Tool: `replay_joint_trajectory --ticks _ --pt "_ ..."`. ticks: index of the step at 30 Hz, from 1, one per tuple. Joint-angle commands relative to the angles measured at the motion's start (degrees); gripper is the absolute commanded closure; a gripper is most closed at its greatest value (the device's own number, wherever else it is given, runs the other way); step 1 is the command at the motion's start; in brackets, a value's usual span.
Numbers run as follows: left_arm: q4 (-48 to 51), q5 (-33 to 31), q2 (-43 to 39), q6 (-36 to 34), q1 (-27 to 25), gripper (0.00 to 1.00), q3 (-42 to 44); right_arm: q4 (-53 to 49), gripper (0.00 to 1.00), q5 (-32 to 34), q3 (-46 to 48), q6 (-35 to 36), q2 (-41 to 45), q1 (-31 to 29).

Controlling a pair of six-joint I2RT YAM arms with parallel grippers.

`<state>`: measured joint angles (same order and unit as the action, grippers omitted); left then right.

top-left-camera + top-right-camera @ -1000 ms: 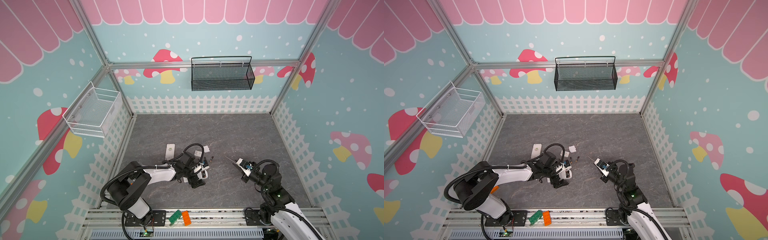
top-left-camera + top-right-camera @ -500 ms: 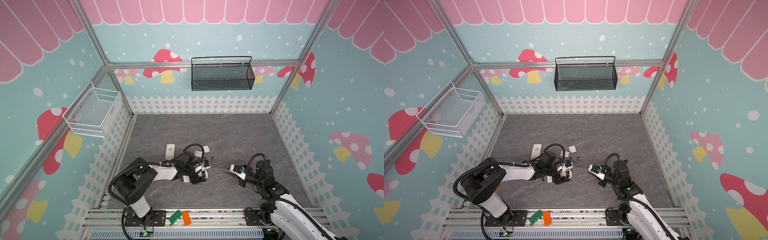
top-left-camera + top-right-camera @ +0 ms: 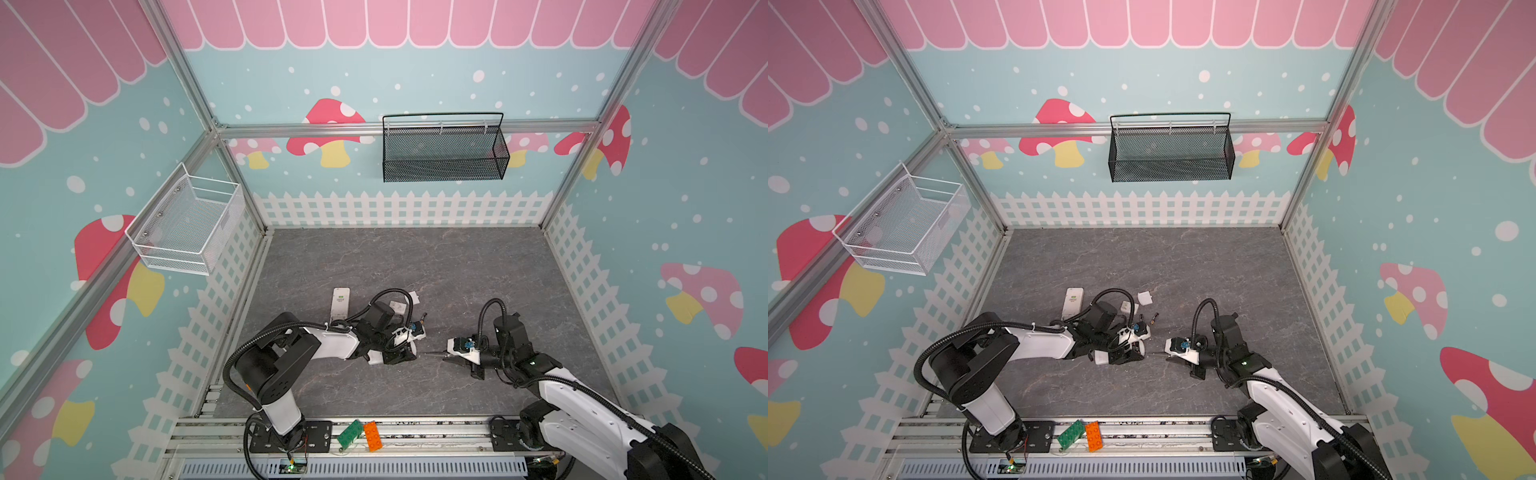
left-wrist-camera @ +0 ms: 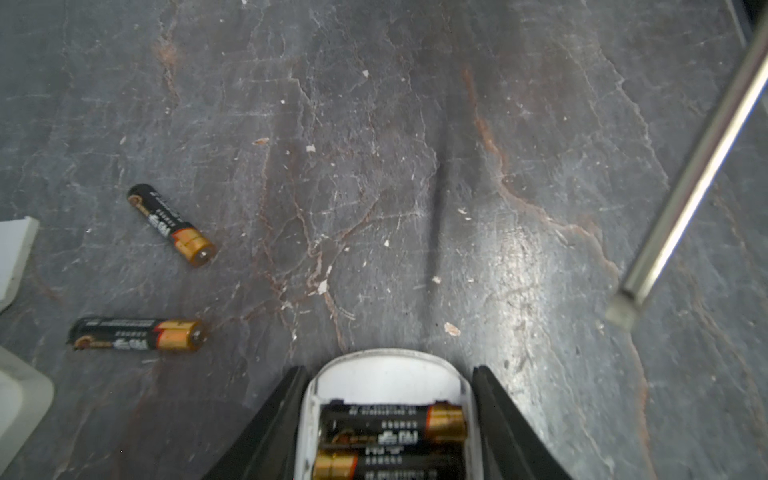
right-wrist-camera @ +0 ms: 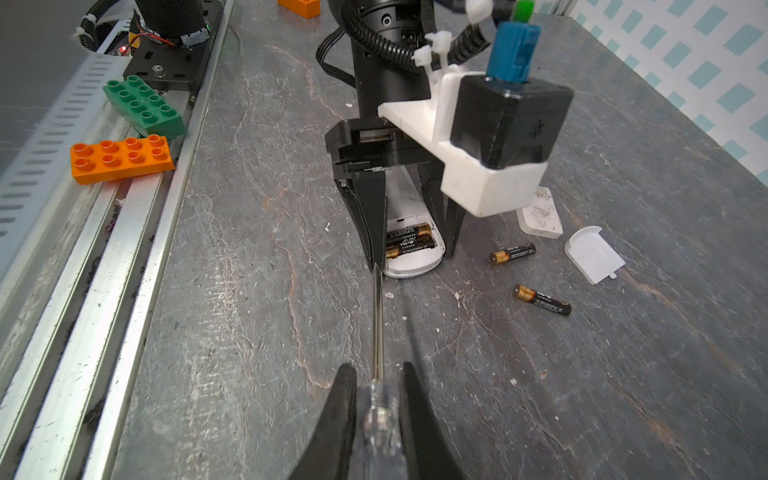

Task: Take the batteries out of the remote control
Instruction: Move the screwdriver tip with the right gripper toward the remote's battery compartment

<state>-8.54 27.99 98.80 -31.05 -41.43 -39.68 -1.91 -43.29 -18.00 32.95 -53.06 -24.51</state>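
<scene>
I logged the left gripper (image 5: 411,257) jaws flanking the remote (image 5: 415,268), grip uncertain, steadying two batteries (image 4: 392,424) in its bay, two loose batteries (image 3: 1155,319) at its 1 o'clock, the right gripper (image 5: 378,369) clenching the screwdriver (image 5: 377,324), aimed from 3 o'clock to pry.

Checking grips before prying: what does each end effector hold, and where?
Right end effector: screwdriver, by its clear handle. Left end effector straddles the remote; grip uncertain.

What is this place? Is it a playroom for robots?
Probably a robot practice booth, decorated like a playroom: the left arm and right arm are mounted on a metal rail, mushroom wallpaper covers the walls, and the frame is bare aluminium.
</scene>
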Motion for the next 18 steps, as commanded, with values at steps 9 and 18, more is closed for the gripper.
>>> replay_joint_trajectory --ticks 9,18 --pt "10.1 3.7 0.5 -11.3 -2.0 0.48 0.1 -1.8 1.0 -1.1 -3.0 5.8 -4.1 -3.7" --pt "11.9 5.1 1.7 -20.3 -0.7 0.53 -0.5 2.5 1.0 2.3 -1.1 5.4 -3.9 -4.2"
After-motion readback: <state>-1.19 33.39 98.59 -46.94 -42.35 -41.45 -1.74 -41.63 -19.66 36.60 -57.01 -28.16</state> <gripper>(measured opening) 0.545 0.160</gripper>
